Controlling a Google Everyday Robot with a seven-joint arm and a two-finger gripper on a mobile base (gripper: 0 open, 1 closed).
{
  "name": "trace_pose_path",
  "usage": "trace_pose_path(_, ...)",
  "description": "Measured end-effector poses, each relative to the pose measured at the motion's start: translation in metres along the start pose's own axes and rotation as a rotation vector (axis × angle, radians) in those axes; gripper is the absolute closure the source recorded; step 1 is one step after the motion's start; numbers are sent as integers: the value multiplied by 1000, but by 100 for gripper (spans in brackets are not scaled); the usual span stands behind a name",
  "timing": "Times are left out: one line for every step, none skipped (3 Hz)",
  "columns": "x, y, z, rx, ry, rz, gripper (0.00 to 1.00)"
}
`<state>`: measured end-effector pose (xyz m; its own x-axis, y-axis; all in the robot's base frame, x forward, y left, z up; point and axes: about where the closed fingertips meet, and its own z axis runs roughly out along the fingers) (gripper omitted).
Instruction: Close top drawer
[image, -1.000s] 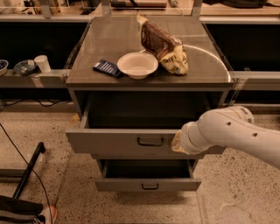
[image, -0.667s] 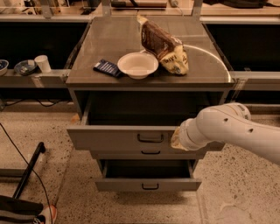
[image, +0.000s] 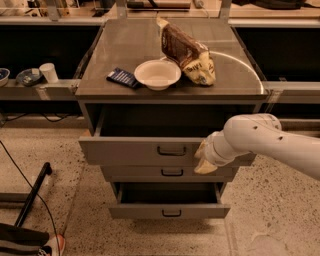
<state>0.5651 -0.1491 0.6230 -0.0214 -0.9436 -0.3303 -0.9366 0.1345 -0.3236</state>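
The gripper (image: 204, 158) sits right of centre in the frame, pressed against the front panel of the top drawer (image: 130, 150), just right of its dark loop handle (image: 171, 150). The gripper is spread wide; it does not appear to hold anything. The white arm (image: 270, 142) reaches in from the right edge, level with the panel, which suits a flat push rather than a grasp of the handle.

The top drawer stands pulled well out from the grey cabinet (image: 125, 47), its dark interior open beneath the cabinet's top, so the closing is judged to be in hand but not finished. Contact off to one side of the handle could skew the drawer as it slides.

Below it, the middle drawer (image: 135, 173) looks nearly shut, and the bottom drawer (image: 145, 210) is also pulled out. On the cabinet's top, in the upper middle of the frame, rest a white bowl (image: 157, 74), a brown snack bag (image: 187, 50) just beside it, and a dark blue packet (image: 123, 78), all clear of the drawer's travel.
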Motion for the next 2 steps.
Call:
trace_pose_path(0,-4,3,6,-8,4,0)
trace_pose_path(0,-4,3,6,-8,4,0)
